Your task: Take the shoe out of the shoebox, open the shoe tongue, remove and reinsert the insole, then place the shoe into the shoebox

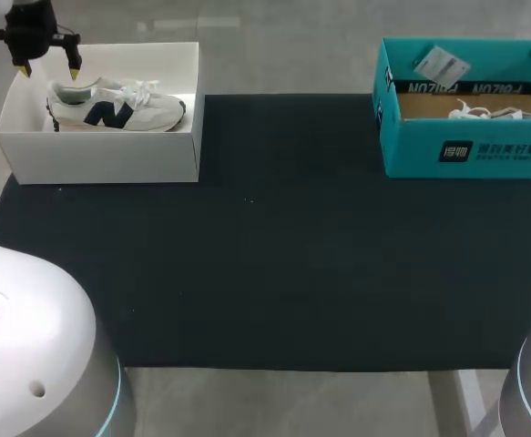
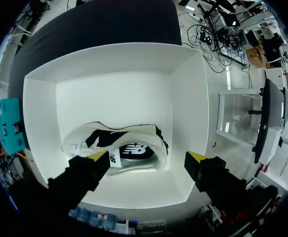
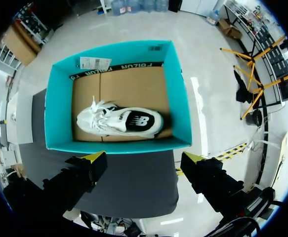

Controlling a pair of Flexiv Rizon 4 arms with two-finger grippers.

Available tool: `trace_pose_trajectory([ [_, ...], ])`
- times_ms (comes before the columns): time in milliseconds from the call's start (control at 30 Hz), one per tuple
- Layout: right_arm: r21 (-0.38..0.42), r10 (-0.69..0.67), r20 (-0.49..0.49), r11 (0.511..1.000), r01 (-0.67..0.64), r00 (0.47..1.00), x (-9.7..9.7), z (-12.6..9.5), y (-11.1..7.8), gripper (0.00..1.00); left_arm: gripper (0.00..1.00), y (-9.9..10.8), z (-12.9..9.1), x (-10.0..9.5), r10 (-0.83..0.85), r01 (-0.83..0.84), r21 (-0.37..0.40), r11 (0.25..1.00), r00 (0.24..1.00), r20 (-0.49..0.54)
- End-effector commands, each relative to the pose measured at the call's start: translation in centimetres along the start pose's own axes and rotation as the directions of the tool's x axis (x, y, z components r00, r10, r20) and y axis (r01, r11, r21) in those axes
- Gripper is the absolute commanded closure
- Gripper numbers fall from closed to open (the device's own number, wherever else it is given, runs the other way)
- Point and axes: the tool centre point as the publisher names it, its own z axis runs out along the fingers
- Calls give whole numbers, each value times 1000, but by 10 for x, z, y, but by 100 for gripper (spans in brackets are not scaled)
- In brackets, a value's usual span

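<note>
Above the white shoebox [image 1: 101,157] rim, the left gripper [image 1: 49,71] hovers spread wide.

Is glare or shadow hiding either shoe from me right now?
Head view: no glare; the cream shoe shows plainly in the white box, but the front wall of the teal box hides most of the white shoe. Left wrist view: box walls bright, cream shoe readable. Right wrist view: even light, only slight shadow beside the white shoe.

The left gripper [image 1: 49,69] hangs at the far left, pointing straight down, its two yellow-tipped fingers spread wide apart. The right gripper [image 3: 144,159] hangs at the far right, also pointing down with its fingers wide apart.
</note>
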Motion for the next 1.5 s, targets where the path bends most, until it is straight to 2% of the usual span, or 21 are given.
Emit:
trace_pose_trajectory([
  [33, 2, 0, 0, 1000, 0, 1000, 0, 0, 1, 0, 0, 4, 0, 1, 1, -1, 10, 1000, 1000, -2],
  [133, 2, 0, 0, 1000, 0, 1000, 0, 0, 1, 0, 0, 4, 0, 1, 1, -1, 10, 1000, 1000, -2],
  [300, 2, 0, 0, 1000, 0, 1000, 0, 0, 1, 0, 0, 22, 15, 5, 24, -23, 23, 999, 999, -38],
  [500, 2, 0, 0, 1000, 0, 1000, 0, 0, 1, 0, 0, 41, 27, 15, 50, -50, 26, 998, 999, 18],
  [600, 2, 0, 0, 1000, 0, 1000, 0, 0, 1, 0, 0, 45, 37, 16, 50, -50, 36, 998, 999, 3],
  [700, 2, 0, 0, 1000, 0, 1000, 0, 0, 1, 0, 9, 47, 41, 17, 53, -52, 38, 998, 999, -11],
  [733, 2, 0, 0, 1000, 0, 1000, 0, 0, 1, 0, 31, 47, 44, 18, 55, -54, 40, 998, 998, -9],
  [767, 2, 0, 0, 1000, 0, 1000, 0, 0, 1, 0, 37, 47, 44, 18, 55, -55, 42, 998, 998, -12],
  [867, 2, 0, 0, 1000, 0, 1000, 0, 0, 1, 0, 27, 46, 49, 18, 59, -59, 53, 997, 998, 4],
  [900, 2, 0, 0, 1000, 0, 1000, 0, 0, 1, 0, 32, 47, 51, 19, 61, -63, 56, 996, 998, 27],
  [933, 2, 0, 0, 1000, 0, 1000, 0, 0, 1, 0, 45, 47, 53, 21, 50, -52, 61, 997, 998, 39],
  [1033, 2, 0, 0, 1000, 0, 1000, 0, 0, 1, 0, 47, 45, 57, 25, 47, -50, 63, 997, 998, 47],
  [1100, 2, 0, 0, 1000, 0, 1000, 0, 0, 1, 0, 58, 44, 58, 27, 43, -46, 64, 997, 998, 55],
  [1133, 2, 0, 0, 1000, 0, 1000, 0, 0, 1, 0, 60, 43, 58, 29, 44, -48, 66, 997, 997, 58],
  [1500, 2, 0, 0, 1000, 0, 1000, 0, 0, 1, 0, 59, 38, 70, 36, 82, -86, 57, 995, 995, 65],
])
